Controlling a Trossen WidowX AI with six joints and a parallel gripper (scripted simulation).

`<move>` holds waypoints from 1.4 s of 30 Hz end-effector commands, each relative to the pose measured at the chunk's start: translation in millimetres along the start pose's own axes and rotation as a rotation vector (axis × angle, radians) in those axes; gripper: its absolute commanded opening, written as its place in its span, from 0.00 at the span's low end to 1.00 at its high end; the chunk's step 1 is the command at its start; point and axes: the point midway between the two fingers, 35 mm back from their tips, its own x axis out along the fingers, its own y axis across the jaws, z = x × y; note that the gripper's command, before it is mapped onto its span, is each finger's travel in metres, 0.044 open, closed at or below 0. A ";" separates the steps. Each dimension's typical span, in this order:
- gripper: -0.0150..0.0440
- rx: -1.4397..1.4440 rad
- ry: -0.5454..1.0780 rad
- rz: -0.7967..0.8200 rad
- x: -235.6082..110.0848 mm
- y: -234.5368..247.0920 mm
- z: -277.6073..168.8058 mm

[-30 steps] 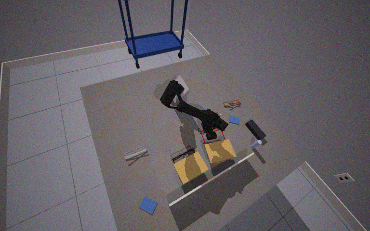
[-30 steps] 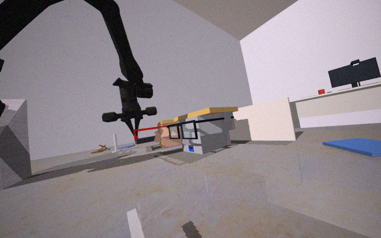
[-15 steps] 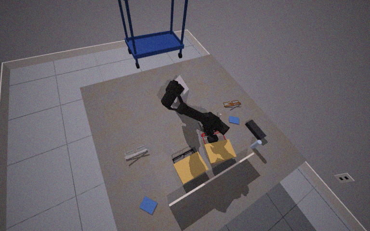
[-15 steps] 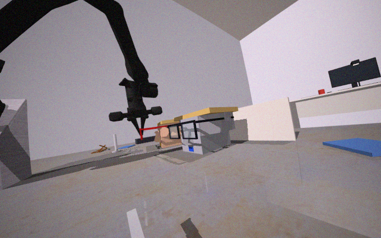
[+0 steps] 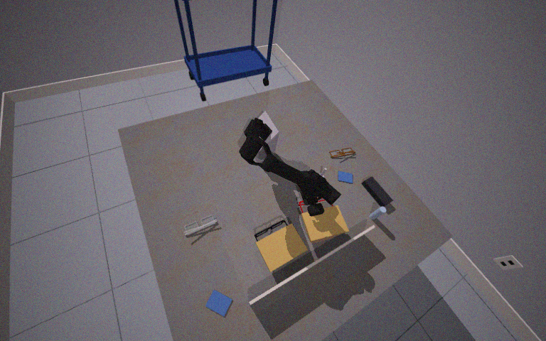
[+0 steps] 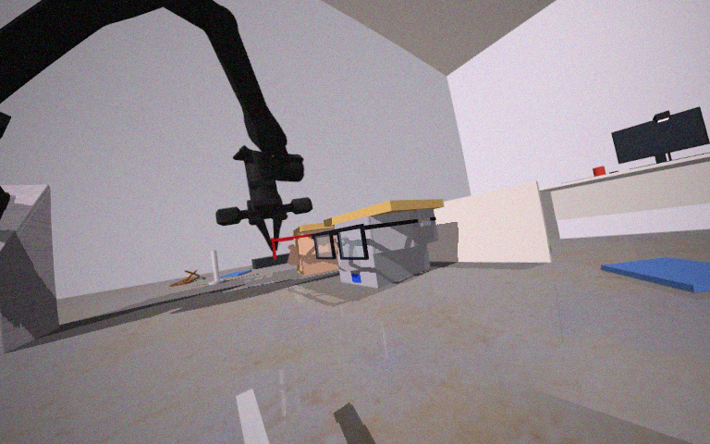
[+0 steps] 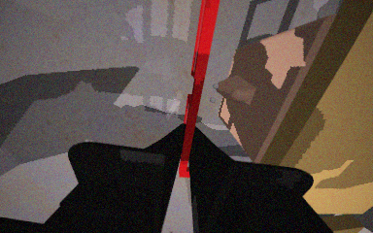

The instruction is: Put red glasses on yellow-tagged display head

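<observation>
Red glasses (image 6: 290, 239) are pinched by the frame front in the closed gripper (image 6: 268, 236), held level just in front of the tan-faced head (image 6: 312, 256), which I take to be the yellow-tagged one, though no tag shows. At about three o'clock of it in the exterior view stands the grey head (image 6: 389, 251), already wearing black glasses (image 6: 345, 242). Carrying looks done; seating the bridge, hooking both temples and letting go remain.
</observation>
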 end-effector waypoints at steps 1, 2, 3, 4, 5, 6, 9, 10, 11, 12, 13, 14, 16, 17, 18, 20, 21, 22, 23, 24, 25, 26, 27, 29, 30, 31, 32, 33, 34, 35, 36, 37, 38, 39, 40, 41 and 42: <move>0.25 -0.003 0.002 -0.003 -0.1 -7.9 -0.4; 0.25 -0.003 0.002 -0.003 0.0 -9.4 -0.4; 0.25 -0.003 0.002 -0.004 0.1 -10.8 -0.5; 0.25 -0.003 0.002 -0.004 0.2 -12.3 -0.5; 0.25 -0.003 0.002 -0.004 0.2 -13.7 -0.5; 0.25 -0.003 0.002 -0.004 0.3 -15.2 -0.5; 0.25 -0.003 0.002 -0.004 0.5 -19.0 -0.5; 0.25 -0.003 0.002 -0.004 0.6 -19.9 -0.5; 0.25 -0.003 0.002 -0.004 0.6 -20.5 -0.5; 0.25 -0.003 0.002 -0.004 0.6 -21.0 -0.6; 0.25 -0.003 0.002 -0.004 0.7 -21.5 -0.6; 0.25 -0.003 0.002 -0.004 0.7 -22.1 -0.6; 0.25 -0.003 0.002 -0.004 0.7 -22.8 -0.6; 0.25 -0.003 0.002 -0.004 0.8 -23.0 -0.6; 0.25 -0.002 0.002 -0.004 0.8 -23.2 -0.6; 0.25 -0.002 0.002 -0.004 0.8 -23.6 -0.6; 0.25 -0.002 0.002 -0.004 0.8 -23.7 -0.6; 0.25 -0.002 0.002 -0.004 0.8 -23.8 -0.6; 0.25 -0.002 0.002 -0.004 0.8 -24.0 -0.6; 0.25 -0.002 0.002 -0.004 0.9 -23.9 -0.6; 0.25 -0.002 0.002 -0.004 1.0 -23.8 -0.6; 0.25 -0.002 0.002 -0.004 1.3 -23.7 -0.6; 0.25 -0.002 0.002 -0.004 1.6 -23.6 -0.6; 0.25 -0.003 0.002 -0.004 2.4 -23.3 -0.6; 0.25 -0.003 0.002 -0.004 2.7 -23.2 -0.6; 0.25 -0.003 0.002 -0.004 2.8 -23.3 -0.6; 0.25 -0.003 0.002 -0.004 2.9 -23.4 -0.7; 0.25 -0.003 0.002 -0.004 2.9 -23.4 -0.7; 0.25 -0.003 0.002 -0.004 3.1 -23.4 -0.7; 0.25 -0.003 0.002 -0.004 3.4 -23.4 -0.7; 0.25 -0.003 0.002 -0.004 3.8 -23.3 -0.7; 0.25 -0.003 0.002 -0.004 4.3 -23.3 -0.7; 0.25 -0.003 0.003 -0.004 4.9 -23.3 -0.7; 0.25 -0.003 0.003 -0.004 5.7 -23.2 -0.7; 0.25 -0.003 0.003 -0.004 6.4 -23.2 -0.7; 0.25 -0.003 0.003 -0.004 7.0 -23.2 -0.7; 0.25 -0.003 0.003 -0.004 7.4 -23.2 -0.7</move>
